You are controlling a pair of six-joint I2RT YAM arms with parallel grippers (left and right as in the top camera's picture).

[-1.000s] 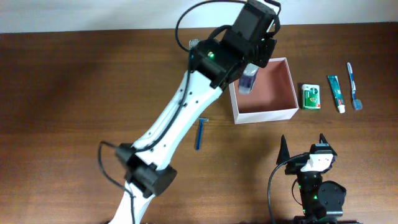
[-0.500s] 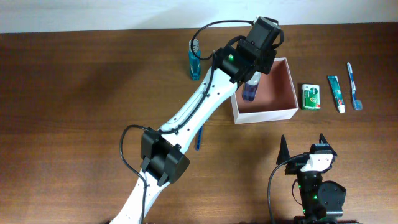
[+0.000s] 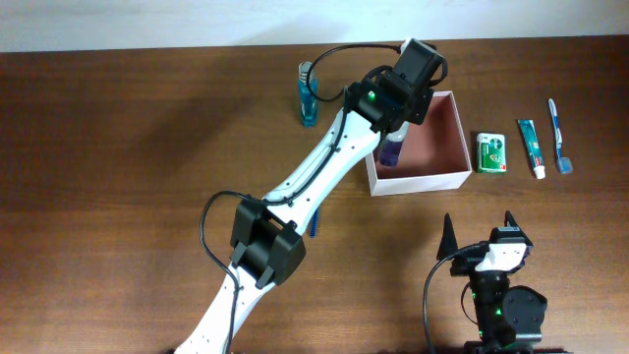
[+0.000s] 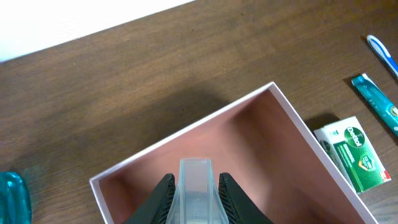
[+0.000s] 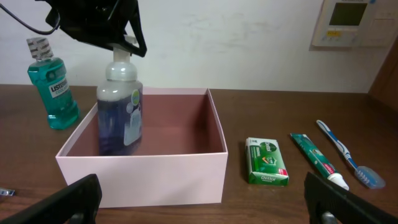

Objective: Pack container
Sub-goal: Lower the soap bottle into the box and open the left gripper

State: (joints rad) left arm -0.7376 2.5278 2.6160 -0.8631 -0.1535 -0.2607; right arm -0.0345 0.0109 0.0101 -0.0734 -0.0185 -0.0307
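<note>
- Looking down from overhead, the left arm is stretching across the brown desk point(image 3: 118, 197) to the container point(image 3: 418, 182). This is a shallow square box with white walls and a reddish-brown inside, sitting toward the far right of the desk. The wrist is hanging over the box's left side, and a bottle point(image 3: 391, 152) of violet-blue liquid is showing beneath it, within the walls.
- Right of the container and apart from it, a green box point(image 3: 491, 152), a toothpaste tube point(image 3: 532, 147) and a toothbrush point(image 3: 558, 136) are lying in a row. A teal mouthwash bottle point(image 3: 308, 93) is standing to the container's left. The right fingers point(image 3: 448, 234) are sitting near the front edge, spread wide and holding nothing.
- Looking through the left wrist camera, the left fingers point(image 4: 160, 199) are pinching the bottle's clear cap from both sides, directly above the container's floor.
- Looking through the right wrist camera, the bottle is standing upright in the box's left half. Its base is hiding behind the front wall, so I cannot tell whether it is touching the floor.
- Judging the step in hand, the bottle is being set into the container. The next move is probably calling for gentle lowering until it is seated. After that, the fingers should be parting and rising straight up so the bottle is not tipped.
</note>
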